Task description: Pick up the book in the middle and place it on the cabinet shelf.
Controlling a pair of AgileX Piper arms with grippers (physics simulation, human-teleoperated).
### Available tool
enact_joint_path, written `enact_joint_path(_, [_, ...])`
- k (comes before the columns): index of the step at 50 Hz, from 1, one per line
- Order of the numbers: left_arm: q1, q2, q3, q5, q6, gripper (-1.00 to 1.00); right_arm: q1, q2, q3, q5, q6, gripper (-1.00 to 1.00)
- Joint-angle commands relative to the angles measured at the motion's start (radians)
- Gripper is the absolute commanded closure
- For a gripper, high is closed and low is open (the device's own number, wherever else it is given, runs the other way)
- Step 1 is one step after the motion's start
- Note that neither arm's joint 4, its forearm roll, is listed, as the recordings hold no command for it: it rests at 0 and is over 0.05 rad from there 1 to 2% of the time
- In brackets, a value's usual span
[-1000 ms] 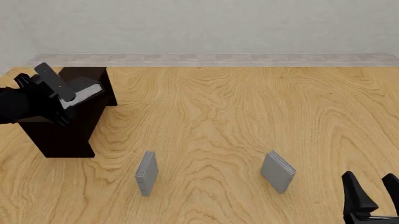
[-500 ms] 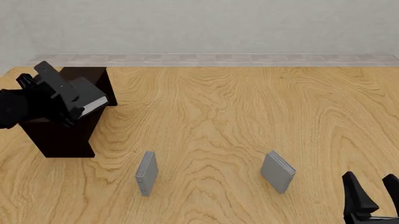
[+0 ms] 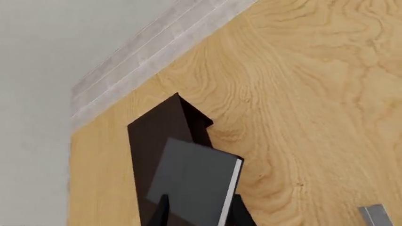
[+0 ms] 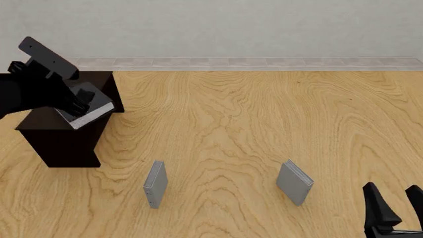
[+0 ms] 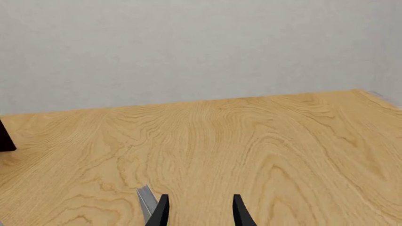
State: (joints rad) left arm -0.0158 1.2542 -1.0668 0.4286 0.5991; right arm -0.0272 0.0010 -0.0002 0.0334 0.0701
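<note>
The black book (image 4: 89,105) with white page edges lies flat on the top of the dark cabinet shelf (image 4: 63,141) at the far left, one corner past the cabinet's right edge. My left gripper (image 4: 77,102) hovers just over the book, open. In the left wrist view the two fingertips (image 3: 164,212) stand apart above the book's (image 3: 191,181) near end, with the cabinet shelf (image 3: 154,134) under it. My right gripper (image 4: 396,207) rests open at the near right edge, holding nothing; the right wrist view shows it (image 5: 199,211) over bare wood.
Two thin grey books stand upright on the wooden table: one (image 4: 155,183) near the left middle, the other (image 4: 294,181) near the right, the latter also in the right wrist view (image 5: 148,203). A grey wall and a pale ledge (image 4: 231,63) bound the far side.
The left arm has risen and drawn back a little from the cabinet. The book, held tilted one second ago, now lies flat on the cabinet top. The right arm is unmoved.
</note>
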Motion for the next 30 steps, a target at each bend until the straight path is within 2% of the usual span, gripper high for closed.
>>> enact_joint_path(1, [-0.042, -0.049, -0.035, 0.006, -0.191, -1.00, 0.000, 0.000, 0.000, -0.001, 0.000, -1.00])
enact_joint_path(4, [-0.055, -0.086, -0.021, -0.009, -0.265, -1.00, 0.000, 0.001, 0.000, -0.001, 0.001, -1.00])
enact_joint_path(7, [-0.047, -0.117, 0.006, -0.036, -0.250, -1.00, 0.000, 0.001, 0.000, -0.001, 0.000, -1.00])
enact_joint_path(16, [-0.074, -0.247, 0.157, -0.136, -0.357, -1.00, -0.001, -0.001, 0.000, -0.001, 0.000, -1.00])
enact_joint_path(19, [-0.076, -0.273, 0.181, -0.149, -0.376, -1.00, -0.001, -0.001, 0.000, 0.000, 0.000, -1.00])
enact_joint_path(21, [-0.074, -0.324, 0.186, -0.134, -0.416, -1.00, 0.000, -0.001, 0.000, 0.000, 0.000, -1.00])
enact_joint_path(24, [-0.062, -0.358, 0.199, -0.138, -0.407, -1.00, 0.000, -0.001, 0.000, 0.000, 0.001, -1.00])
enact_joint_path(28, [-0.061, -0.475, 0.256, -0.142, -0.428, -1.00, -0.001, -0.001, 0.000, -0.002, -0.002, -1.00])
enact_joint_path(29, [-0.088, -0.538, 0.281, -0.147, -0.433, -1.00, 0.000, -0.001, 0.000, -0.002, -0.002, -1.00])
enact_joint_path(30, [-0.099, -0.577, 0.286, -0.144, -0.464, -1.00, 0.000, -0.001, 0.000, -0.002, -0.003, -1.00])
